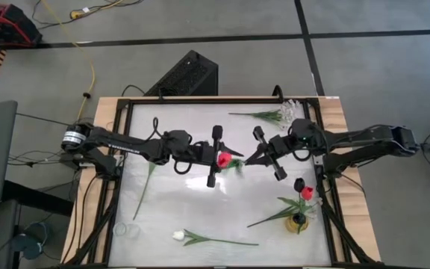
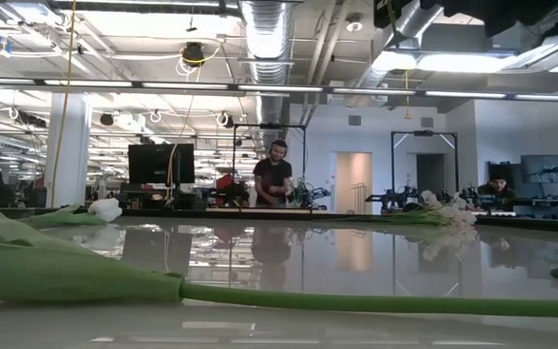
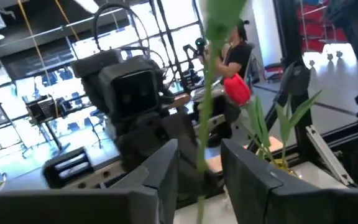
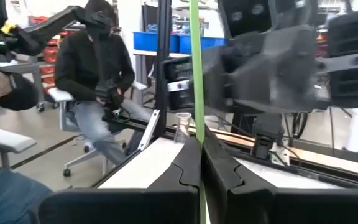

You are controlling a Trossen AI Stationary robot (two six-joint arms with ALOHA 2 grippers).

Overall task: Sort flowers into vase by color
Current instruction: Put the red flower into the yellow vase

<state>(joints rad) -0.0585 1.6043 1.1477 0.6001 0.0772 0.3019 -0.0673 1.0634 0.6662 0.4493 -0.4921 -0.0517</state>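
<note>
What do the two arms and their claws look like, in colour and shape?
Both arms are black and slim, built of jointed segments with black cables looped along them. The left arm has a silver ring near its base. The left claw and the right claw each end in a long crossbar carrying two flat, dark grey fingers.

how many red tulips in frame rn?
2. One red tulip is held mid-table between the left claw and right claw. The other red tulip stands in the vase near the table's right edge. None seem hidden.
</note>
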